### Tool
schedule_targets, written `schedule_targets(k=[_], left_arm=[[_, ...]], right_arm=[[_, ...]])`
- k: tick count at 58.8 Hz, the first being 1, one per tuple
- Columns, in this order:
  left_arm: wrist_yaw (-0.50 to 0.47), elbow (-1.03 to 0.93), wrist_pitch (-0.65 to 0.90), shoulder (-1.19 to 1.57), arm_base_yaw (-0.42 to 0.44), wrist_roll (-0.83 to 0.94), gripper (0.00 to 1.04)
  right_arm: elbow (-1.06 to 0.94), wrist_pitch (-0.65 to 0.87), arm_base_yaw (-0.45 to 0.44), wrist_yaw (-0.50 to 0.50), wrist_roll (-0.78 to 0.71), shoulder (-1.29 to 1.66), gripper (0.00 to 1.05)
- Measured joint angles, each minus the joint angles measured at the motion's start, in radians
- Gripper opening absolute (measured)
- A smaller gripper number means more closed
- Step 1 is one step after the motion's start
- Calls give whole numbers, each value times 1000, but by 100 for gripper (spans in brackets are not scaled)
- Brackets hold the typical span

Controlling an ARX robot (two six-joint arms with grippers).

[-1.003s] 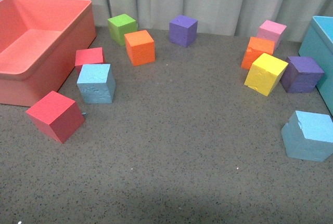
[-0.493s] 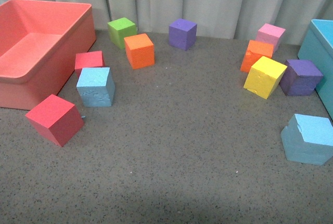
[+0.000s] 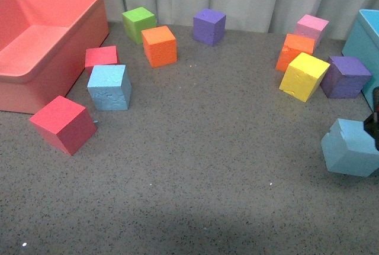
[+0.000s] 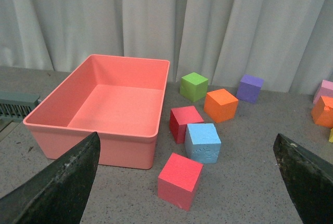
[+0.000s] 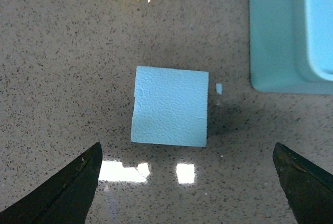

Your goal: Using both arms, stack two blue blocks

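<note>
Two sky-blue blocks rest on the grey table. The left blue block (image 3: 109, 87) stands beside two red cubes, near the pink bin. The right blue block (image 3: 350, 147) lies near the right edge, chipped at its upper left corner. A black part of my right gripper (image 3: 375, 118) shows just above it. In the right wrist view the gripper (image 5: 186, 154) is open above that block (image 5: 170, 105), with nothing between its fingers. My left gripper (image 4: 186, 141) is open and empty, held well back from the left block (image 4: 203, 142); it is out of the front view.
A pink bin (image 3: 89, 36) stands at the left and a teal bin (image 3: 362, 39) at the right. Red (image 3: 63, 124), orange (image 3: 159, 46), green (image 3: 139, 24), purple (image 3: 209, 26), yellow (image 3: 304, 76) and pink (image 3: 311, 29) cubes lie scattered. A grey curtain closes the back.
A black part of my right arm has come into the front view at the right edge, over the right blue block. The whole scene has shifted slightly in that view.
</note>
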Motion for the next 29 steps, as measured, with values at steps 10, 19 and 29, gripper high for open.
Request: schedule_targets(k=[10,19,29], left_arm=[[0,0,0,0,0,0,98],[0,0,0,0,0,0,98],[0,0,0,0,0,0,98]], right_arm=[[135,-39,4,-23,72,193,95],[191,-72,-8,-22,86,285,95],[242,-83,-25,2,77,396,95]])
